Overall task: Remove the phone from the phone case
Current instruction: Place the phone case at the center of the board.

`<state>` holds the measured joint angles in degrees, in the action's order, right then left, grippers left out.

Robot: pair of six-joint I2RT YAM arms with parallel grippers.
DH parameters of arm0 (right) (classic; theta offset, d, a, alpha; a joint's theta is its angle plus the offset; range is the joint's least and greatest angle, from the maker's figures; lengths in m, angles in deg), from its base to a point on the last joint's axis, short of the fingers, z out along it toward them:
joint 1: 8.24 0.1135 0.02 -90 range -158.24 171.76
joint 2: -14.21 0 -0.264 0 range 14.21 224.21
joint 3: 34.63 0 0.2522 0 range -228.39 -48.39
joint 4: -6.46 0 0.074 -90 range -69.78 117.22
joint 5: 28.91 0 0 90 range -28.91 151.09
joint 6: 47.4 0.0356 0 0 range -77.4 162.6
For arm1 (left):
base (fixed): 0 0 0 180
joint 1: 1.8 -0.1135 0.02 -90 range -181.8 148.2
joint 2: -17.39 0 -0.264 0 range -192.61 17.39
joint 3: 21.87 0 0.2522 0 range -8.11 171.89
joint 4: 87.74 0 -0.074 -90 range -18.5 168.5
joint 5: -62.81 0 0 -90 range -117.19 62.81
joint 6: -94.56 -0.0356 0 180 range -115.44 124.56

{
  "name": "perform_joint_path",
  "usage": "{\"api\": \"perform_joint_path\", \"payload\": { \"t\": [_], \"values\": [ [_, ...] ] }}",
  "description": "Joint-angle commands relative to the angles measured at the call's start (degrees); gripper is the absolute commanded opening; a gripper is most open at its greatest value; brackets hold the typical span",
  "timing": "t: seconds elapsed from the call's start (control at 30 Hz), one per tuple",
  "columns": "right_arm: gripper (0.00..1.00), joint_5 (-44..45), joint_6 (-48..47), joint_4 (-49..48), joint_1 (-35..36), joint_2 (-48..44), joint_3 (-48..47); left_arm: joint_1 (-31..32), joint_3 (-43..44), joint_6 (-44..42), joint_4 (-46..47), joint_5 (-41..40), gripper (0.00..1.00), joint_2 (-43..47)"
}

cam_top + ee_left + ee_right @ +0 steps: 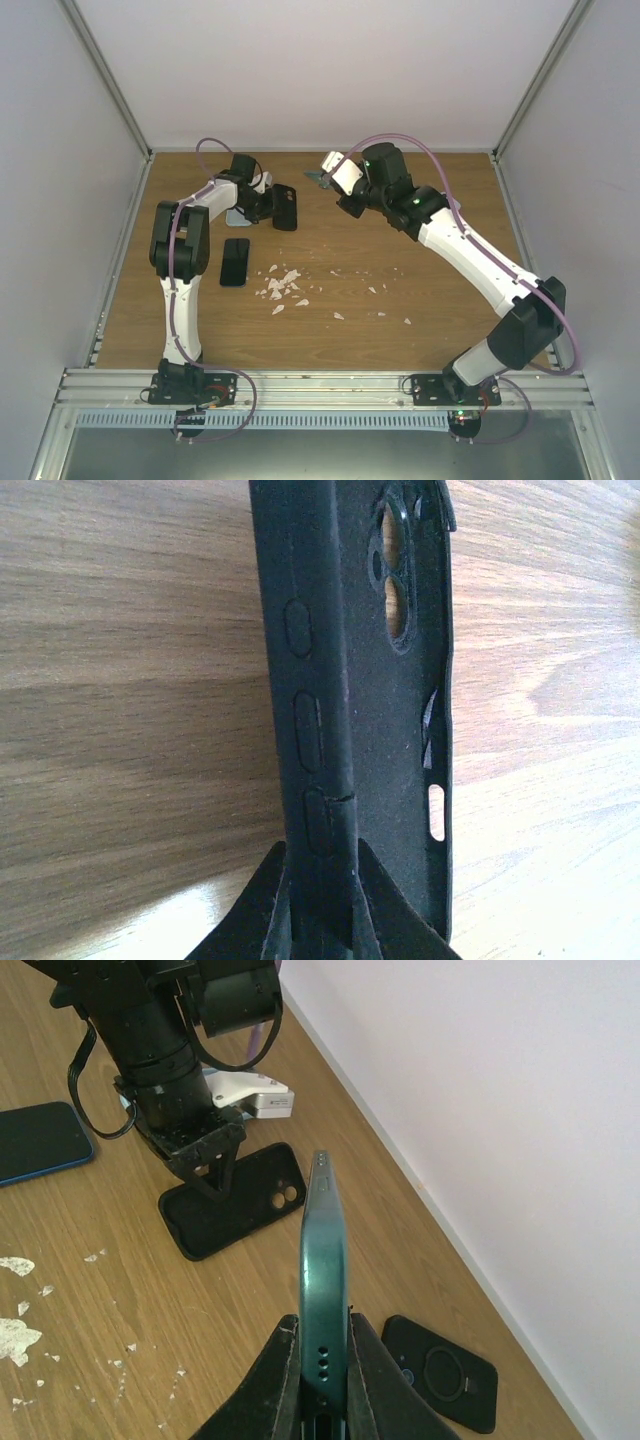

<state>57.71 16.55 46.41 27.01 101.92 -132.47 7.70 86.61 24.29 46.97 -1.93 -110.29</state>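
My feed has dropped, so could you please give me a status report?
Left gripper shut on empty black rubber case. Right gripper shut on teal slab phone, clear of case. White flakes nearby, not between them.

My overhead camera looks down from above and behind me over the whole wooden table. My left wrist camera sits close against the black phone case; my right wrist camera sees that case from farther off.

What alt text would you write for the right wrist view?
The right gripper pinches a slim teal phone edge-on above a wooden table. Beyond, the left gripper holds an empty matte black phone case on it.
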Motion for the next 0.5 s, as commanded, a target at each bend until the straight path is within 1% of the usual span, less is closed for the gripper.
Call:
{"api": "perform_joint_path", "payload": {
  "t": [0.0,0.13,0.47],
  "values": [
    [0.0,-1.0,0.9,-1.8,-0.5,0.2,-2.8,-0.5,1.0,1.2,3.6,-8.9,0.0,-4.8],
    [0.01,-1.5,1.2,-1.7,-0.4,0.6,-3.2,-0.2,1.7,2.1,4.4,-6.6,0.0,-5.5],
    [0.0,-1.9,1.3,-1.4,-0.4,1.1,-3.5,-0.4,2.0,3.4,4.2,-7.9,0.0,-5.6]
  ]
}}
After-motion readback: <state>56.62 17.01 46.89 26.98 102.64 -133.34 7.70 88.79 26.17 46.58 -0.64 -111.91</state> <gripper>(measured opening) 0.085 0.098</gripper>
